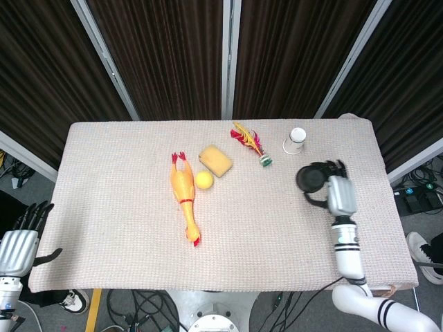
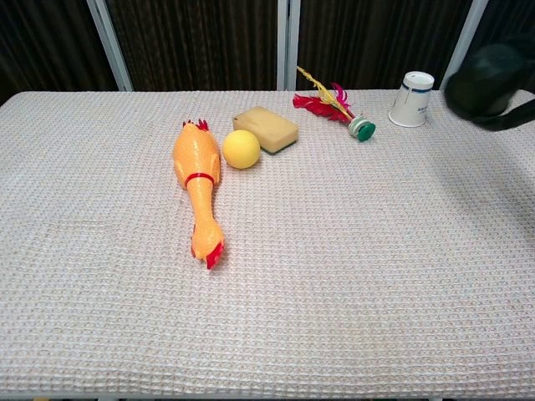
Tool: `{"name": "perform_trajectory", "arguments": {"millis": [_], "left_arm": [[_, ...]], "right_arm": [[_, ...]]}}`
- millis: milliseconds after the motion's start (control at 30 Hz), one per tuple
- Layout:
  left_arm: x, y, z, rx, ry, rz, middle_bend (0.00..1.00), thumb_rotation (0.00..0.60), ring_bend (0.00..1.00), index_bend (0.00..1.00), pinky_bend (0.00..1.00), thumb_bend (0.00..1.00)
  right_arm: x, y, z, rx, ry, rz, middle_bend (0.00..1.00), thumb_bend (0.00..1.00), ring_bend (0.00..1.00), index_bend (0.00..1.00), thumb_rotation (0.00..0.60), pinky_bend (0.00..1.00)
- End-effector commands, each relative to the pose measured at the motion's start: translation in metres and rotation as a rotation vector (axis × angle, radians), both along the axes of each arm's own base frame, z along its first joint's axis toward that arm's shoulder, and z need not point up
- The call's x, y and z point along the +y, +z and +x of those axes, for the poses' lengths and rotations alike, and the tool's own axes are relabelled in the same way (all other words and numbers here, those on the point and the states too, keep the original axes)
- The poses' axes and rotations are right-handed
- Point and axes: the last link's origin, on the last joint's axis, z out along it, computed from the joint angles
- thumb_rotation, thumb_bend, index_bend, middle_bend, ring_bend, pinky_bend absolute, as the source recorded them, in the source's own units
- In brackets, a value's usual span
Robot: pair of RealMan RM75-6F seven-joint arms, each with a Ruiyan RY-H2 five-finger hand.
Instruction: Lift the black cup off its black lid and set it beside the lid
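My right hand [image 1: 340, 194] grips the black cup [image 1: 311, 178] at its side, over the right part of the cloth-covered table [image 1: 118, 159]. The chest view shows the black cup [image 2: 491, 73] raised at the top right edge, just right of the white paper cup, with most of that hand outside the frame. No black lid can be made out in either view. My left hand [image 1: 16, 243] hangs off the table's front left corner, fingers apart and holding nothing.
A rubber chicken [image 1: 184, 196], a yellow ball [image 1: 203, 180] and a yellow sponge [image 1: 215, 160] lie at the middle. A feathered shuttlecock [image 1: 250, 143] and a white paper cup [image 1: 295, 140] lie at the back right, close to the held cup.
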Motion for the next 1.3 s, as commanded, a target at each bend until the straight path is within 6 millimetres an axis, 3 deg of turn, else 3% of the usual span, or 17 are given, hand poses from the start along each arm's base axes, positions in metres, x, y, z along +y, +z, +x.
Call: {"name": "perform_trajectory", "arguments": {"millis": [33,200,300,367,500,600,667,867,967,1067,1200,1300], "left_arm": [[0.000,0.000,0.000,0.003,0.002,-0.002,0.03,0.600,0.00,0.04,0.20,0.13],[0.001,-0.002,0.002,0.007,-0.003,-0.007,0.03,0.600,0.00,0.04,0.20,0.13],[0.004,-0.002,0.004,0.010,-0.006,-0.009,0.03,0.600,0.00,0.04,0.20,0.13],[0.005,-0.002,0.005,0.012,-0.007,-0.008,0.03,0.600,0.00,0.04,0.20,0.13],[0.005,0.000,0.003,0.006,-0.001,-0.006,0.03,0.600,0.00,0.04,0.20,0.13],[0.004,0.000,0.003,0.000,-0.001,-0.004,0.03,0.600,0.00,0.04,0.20,0.13],[0.005,-0.002,0.002,0.000,-0.001,-0.007,0.03,0.600,0.00,0.04,0.20,0.13],[0.010,-0.008,0.006,0.004,-0.009,-0.024,0.03,0.600,0.00,0.04,0.20,0.13],[0.013,-0.009,0.010,0.008,-0.017,-0.029,0.03,0.600,0.00,0.04,0.20,0.13],[0.014,-0.008,0.012,0.012,-0.022,-0.031,0.03,0.600,0.00,0.04,0.20,0.13],[0.014,-0.008,0.012,0.009,-0.014,-0.029,0.03,0.600,0.00,0.04,0.20,0.13],[0.013,-0.009,0.012,0.011,-0.011,-0.030,0.03,0.600,0.00,0.04,0.20,0.13]], "right_arm": [[-0.001,0.007,-0.003,-0.020,0.004,-0.017,0.49,0.19,0.12,0.34,0.600,0.00],[0.005,-0.060,0.078,-0.027,0.248,0.203,0.49,0.19,0.12,0.34,0.600,0.00],[0.011,-0.081,0.099,-0.021,0.304,0.258,0.48,0.19,0.12,0.35,0.600,0.00],[0.007,-0.074,0.091,-0.011,0.274,0.211,0.48,0.19,0.12,0.35,0.600,0.00],[-0.016,-0.019,0.030,-0.061,0.050,0.025,0.48,0.19,0.12,0.35,0.600,0.00],[-0.019,0.006,-0.001,-0.075,-0.047,-0.013,0.48,0.19,0.12,0.35,0.600,0.00],[-0.015,-0.001,0.003,-0.072,-0.026,0.024,0.48,0.19,0.12,0.35,0.600,0.00],[0.018,-0.088,0.066,-0.033,0.194,0.315,0.48,0.19,0.12,0.35,0.600,0.00],[0.019,-0.098,0.075,-0.057,0.213,0.303,0.47,0.19,0.12,0.35,0.600,0.00],[0.007,-0.074,0.050,-0.064,0.138,0.209,0.47,0.19,0.12,0.35,0.600,0.00],[-0.004,-0.017,0.001,-0.048,0.016,0.048,0.48,0.19,0.12,0.35,0.600,0.00],[-0.004,0.002,-0.013,-0.069,-0.021,0.017,0.48,0.19,0.12,0.35,0.600,0.00]]}}
